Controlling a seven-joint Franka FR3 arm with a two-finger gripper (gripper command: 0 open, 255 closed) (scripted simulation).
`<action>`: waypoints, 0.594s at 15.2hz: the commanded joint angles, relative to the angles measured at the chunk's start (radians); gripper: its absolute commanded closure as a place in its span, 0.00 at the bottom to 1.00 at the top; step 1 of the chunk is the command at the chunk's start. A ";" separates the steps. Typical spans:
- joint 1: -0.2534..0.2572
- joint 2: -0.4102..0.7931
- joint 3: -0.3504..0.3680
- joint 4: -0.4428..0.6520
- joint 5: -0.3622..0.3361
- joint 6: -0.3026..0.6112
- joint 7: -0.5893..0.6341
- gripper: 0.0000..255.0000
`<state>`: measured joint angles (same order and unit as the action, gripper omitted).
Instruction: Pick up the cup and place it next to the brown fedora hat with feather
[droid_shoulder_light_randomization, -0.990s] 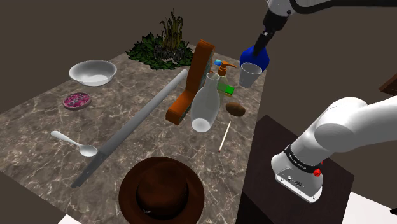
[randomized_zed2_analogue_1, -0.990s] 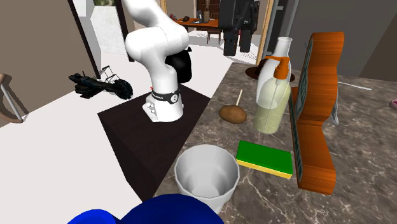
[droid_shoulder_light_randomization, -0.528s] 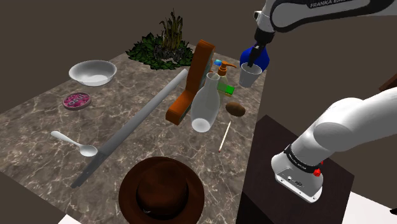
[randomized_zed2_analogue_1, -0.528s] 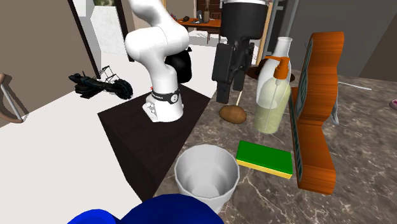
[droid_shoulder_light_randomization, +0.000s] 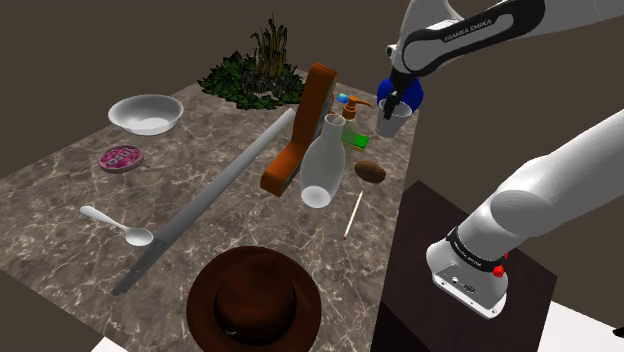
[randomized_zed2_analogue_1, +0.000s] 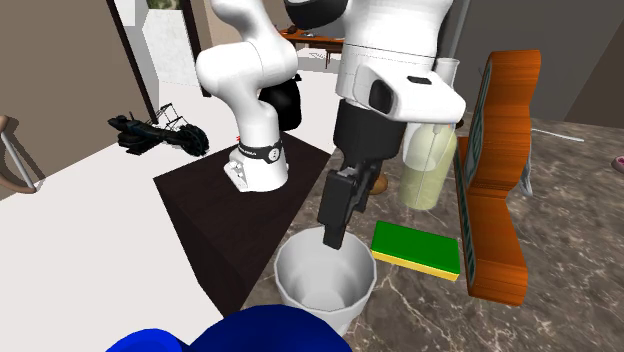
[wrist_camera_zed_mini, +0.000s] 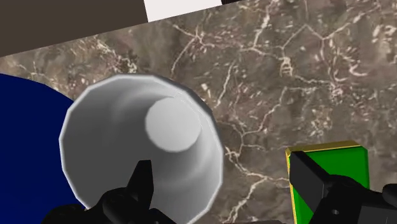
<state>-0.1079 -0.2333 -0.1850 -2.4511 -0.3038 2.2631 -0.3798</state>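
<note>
My gripper (wrist_camera_zed_mini: 219, 167) is spread wide and grips nothing; one finger (wrist_camera_zed_mini: 141, 184) hangs inside the mouth of the pale grey cup (wrist_camera_zed_mini: 143, 149), the other stands outside the cup's wall, in front of the green sponge (wrist_camera_zed_mini: 331, 162) with its yellow edge; the rim lies between the two, and there is a plain gap from the wall to the outer finger; in the second exterior view my hand comes straight down over the cup, with a finger reaching to the rim; the cup stands upright on the brown marbled tabletop (droid_shoulder_light_randomization: 200, 130), at the far corner in the shoulder view, close to the edge that faces my stand (droid_shoulder_light_randomization: 440, 300); a rounded blue thing (droid_shoulder_light_randomization: 411, 95) sits just beside it, and whether they touch I cannot tell; the brown hat (droid_shoulder_light_randomization: 253, 298) lies at the near end of the table in the shoulder view, well apart from the cup; between them stand a clear bottle (droid_shoulder_light_randomization: 322, 165) and a pump dispenser (droid_shoulder_light_randomization: 352, 108), with a small brown lump (droid_shoulder_light_randomization: 371, 171) and a thin stick (droid_shoulder_light_randomization: 353, 213) lying nearer the table's edge; a curved orange-brown wooden piece (droid_shoulder_light_randomization: 305, 125) stands next to the bottle, and a long grey bar (droid_shoulder_light_randomization: 215, 195) runs down the middle; toward the shoulder view's left are a white bowl (droid_shoulder_light_randomization: 146, 113), a small pink dish (droid_shoulder_light_randomization: 121, 158) and a white spoon (droid_shoulder_light_randomization: 118, 226)
</note>
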 joint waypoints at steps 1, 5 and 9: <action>-0.003 0.023 -0.005 -0.006 -0.006 0.028 -0.001 0.00; -0.010 0.061 -0.013 -0.026 -0.014 0.087 0.003 0.00; -0.012 0.077 -0.016 -0.033 -0.018 0.110 0.004 0.00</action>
<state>-0.1195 -0.1583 -0.2008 -2.4838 -0.3212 2.3699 -0.3754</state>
